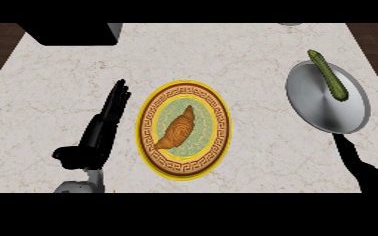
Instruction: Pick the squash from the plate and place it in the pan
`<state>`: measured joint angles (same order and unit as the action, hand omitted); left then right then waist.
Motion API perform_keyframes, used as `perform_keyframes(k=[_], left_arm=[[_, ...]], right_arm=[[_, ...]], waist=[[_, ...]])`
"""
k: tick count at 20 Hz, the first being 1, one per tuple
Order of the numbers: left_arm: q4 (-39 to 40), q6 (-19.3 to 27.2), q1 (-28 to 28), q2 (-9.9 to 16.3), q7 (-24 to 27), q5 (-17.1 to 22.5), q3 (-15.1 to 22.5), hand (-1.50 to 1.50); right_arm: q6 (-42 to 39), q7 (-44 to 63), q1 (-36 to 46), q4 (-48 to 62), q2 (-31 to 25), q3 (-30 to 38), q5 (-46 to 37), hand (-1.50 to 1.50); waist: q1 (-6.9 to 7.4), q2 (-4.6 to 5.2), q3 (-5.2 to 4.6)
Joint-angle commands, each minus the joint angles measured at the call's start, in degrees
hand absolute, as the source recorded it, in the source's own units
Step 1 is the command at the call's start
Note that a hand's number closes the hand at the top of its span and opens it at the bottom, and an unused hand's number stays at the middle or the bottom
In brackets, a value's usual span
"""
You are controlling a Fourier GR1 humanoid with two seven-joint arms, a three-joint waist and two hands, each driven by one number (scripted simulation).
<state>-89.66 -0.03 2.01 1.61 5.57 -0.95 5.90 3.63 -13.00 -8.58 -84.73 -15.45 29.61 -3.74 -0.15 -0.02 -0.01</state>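
A long green squash lies in the round silver pan at the right, along its upper right part, with its far tip past the rim. The gold-rimmed patterned plate sits in the middle and holds a brown croissant. My left hand rests open just left of the plate, fingers straight and pointing away, touching nothing. The pan's handle shows as a dark shape at the lower right, ending at the pan's near rim, apart from the squash.
A black box-like object stands at the counter's far left corner. Dark strips of floor show beyond the counter's left and right edges. A small grey item peeks in at the far edge.
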Motion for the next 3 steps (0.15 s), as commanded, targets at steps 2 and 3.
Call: perform_keyframes(k=[2, 3], left_arm=[[-1.0, -1.0, -1.1, 0.2, -0.5, 0.7, -0.4, 0.0], [-4.4, 1.0, -3.3, -1.3, -1.5, -2.4, 3.2, 0.0]], right_arm=[[3.4, -4.6, -0.6, 2.6, 0.9, -0.5, -5.0, -1.5], [3.3, 0.9, 1.7, 0.2, -1.6, -0.3, -4.9, -1.5]], waist=[[0.12, 0.01, 0.01], [0.22, -0.02, 0.01]])
